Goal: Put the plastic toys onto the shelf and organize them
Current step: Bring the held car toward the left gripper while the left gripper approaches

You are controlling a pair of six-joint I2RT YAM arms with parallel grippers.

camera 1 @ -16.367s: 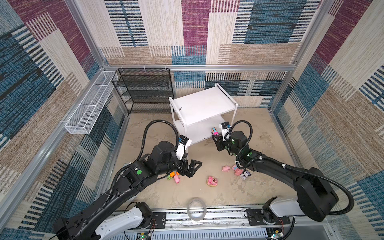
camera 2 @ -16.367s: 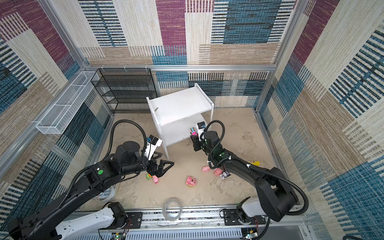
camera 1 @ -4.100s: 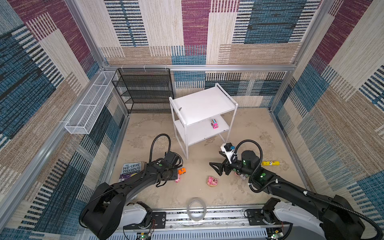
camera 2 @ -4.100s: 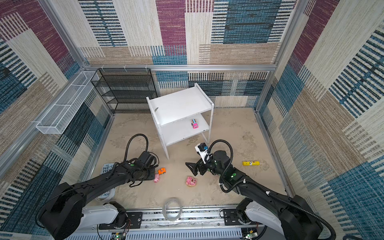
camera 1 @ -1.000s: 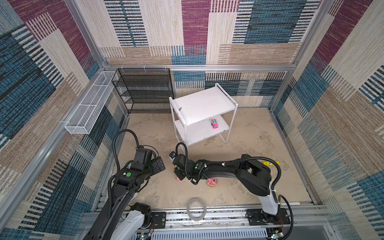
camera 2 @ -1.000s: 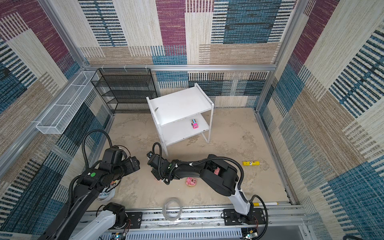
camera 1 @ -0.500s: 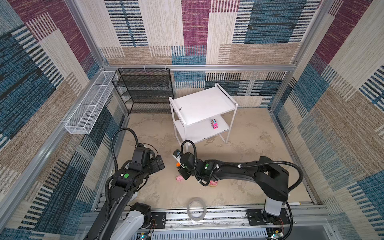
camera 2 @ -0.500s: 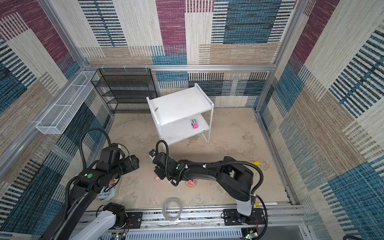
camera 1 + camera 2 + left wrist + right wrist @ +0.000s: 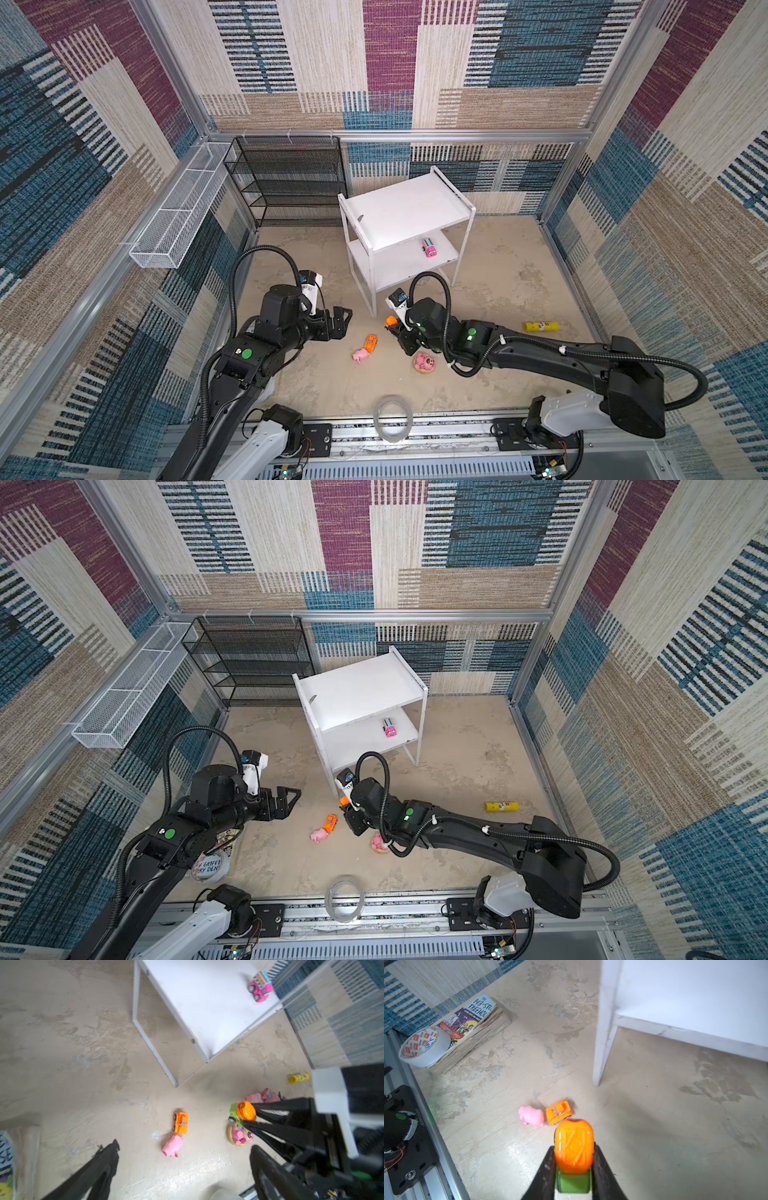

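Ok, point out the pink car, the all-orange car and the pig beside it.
pink car (image 9: 429, 248), in a top view, roof.
all-orange car (image 9: 181, 1123), left wrist view, roof.
pig (image 9: 531, 1115), right wrist view, back.

The green-orange car (image 9: 573, 1155) is glossy plastic; the pink pig (image 9: 531, 1115) looks smooth and matt. The shelf (image 9: 695, 991) has smooth white boards, scuffed at the edges. The desk (image 9: 654, 1126) is rough, patchy beige. The book (image 9: 467, 1018) has a glossy cover and paper pages.

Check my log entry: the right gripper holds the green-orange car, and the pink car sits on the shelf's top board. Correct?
No: the right gripper holds the green-orange car, but the pink car sits on the shelf's lower board, as both top views show.
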